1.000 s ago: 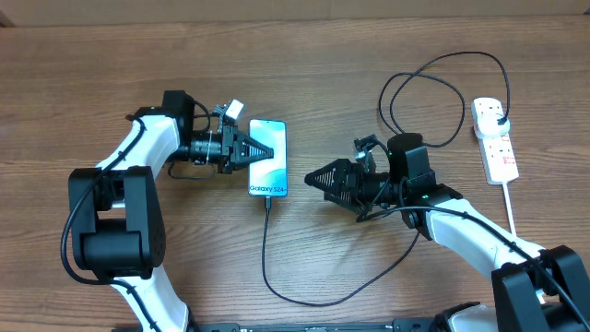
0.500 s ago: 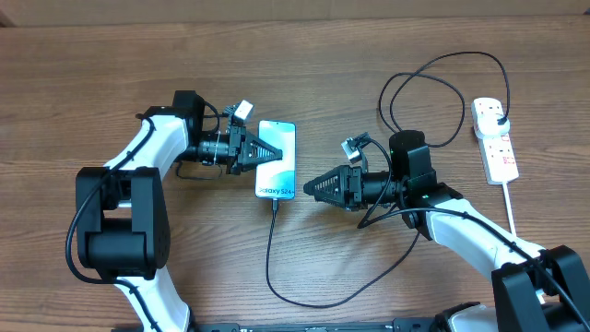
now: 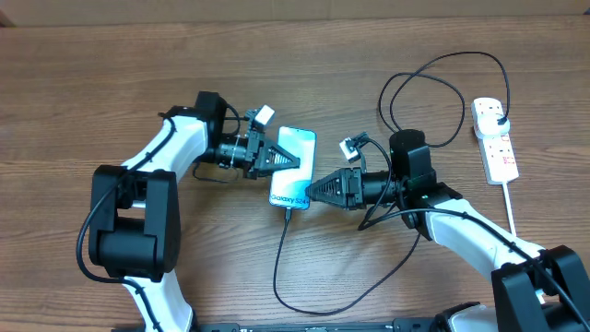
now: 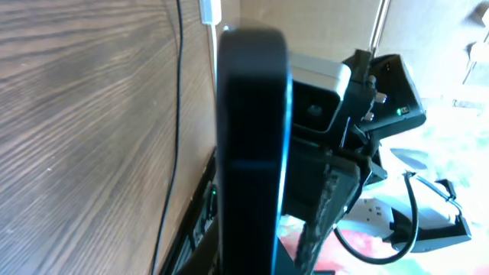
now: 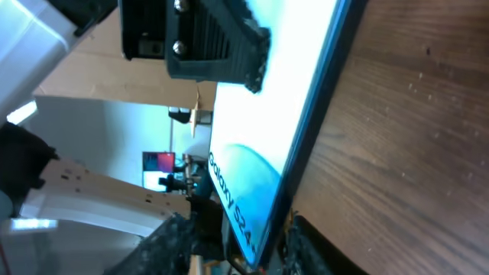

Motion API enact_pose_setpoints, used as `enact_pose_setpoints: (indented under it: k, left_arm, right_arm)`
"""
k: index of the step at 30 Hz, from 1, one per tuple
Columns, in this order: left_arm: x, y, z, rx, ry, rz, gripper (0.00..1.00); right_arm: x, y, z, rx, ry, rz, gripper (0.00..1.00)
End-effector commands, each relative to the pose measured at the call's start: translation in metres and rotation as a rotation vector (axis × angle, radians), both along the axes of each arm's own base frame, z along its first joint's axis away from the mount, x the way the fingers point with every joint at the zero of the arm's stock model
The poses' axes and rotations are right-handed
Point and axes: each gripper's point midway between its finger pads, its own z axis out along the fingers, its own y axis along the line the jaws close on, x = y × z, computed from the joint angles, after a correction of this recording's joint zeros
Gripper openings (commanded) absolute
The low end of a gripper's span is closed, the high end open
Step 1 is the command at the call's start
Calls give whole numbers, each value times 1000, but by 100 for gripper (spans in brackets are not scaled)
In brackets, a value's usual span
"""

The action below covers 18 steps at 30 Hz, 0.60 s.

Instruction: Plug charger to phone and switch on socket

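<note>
The phone (image 3: 293, 166) is held slanted above mid-table, screen lit, "Galaxy" text showing. My left gripper (image 3: 282, 159) is shut on its left long edge; in the left wrist view the phone's dark edge (image 4: 252, 114) fills the gap between the jaws. My right gripper (image 3: 310, 192) stands open astride the phone's lower corner (image 5: 260, 145), a finger on either side. The charger (image 3: 304, 300) runs from the phone's bottom end, loops toward the front, passes behind the right arm and ends in a black plug (image 3: 498, 112) in the socket (image 3: 495, 140) at the far right.
The socket's white cord (image 3: 510, 205) trails toward the front right edge. Loops of black cable (image 3: 433, 92) lie behind the right arm. Both arms crowd the table's middle. Bare wood shows on the left and along the back.
The left gripper has carried the phone to the right and turned it slantwise. The right gripper's jaws have narrowed from wide open and now straddle the phone's lower corner.
</note>
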Motion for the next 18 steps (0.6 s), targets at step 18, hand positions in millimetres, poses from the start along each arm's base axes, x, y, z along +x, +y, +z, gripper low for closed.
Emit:
enact_pose_setpoints:
  k: [18]
  left_arm:
    - [0,-4,19,-69,-19,-4,4]
  right_arm:
    - [8,28,22,34,-199,-19,25]
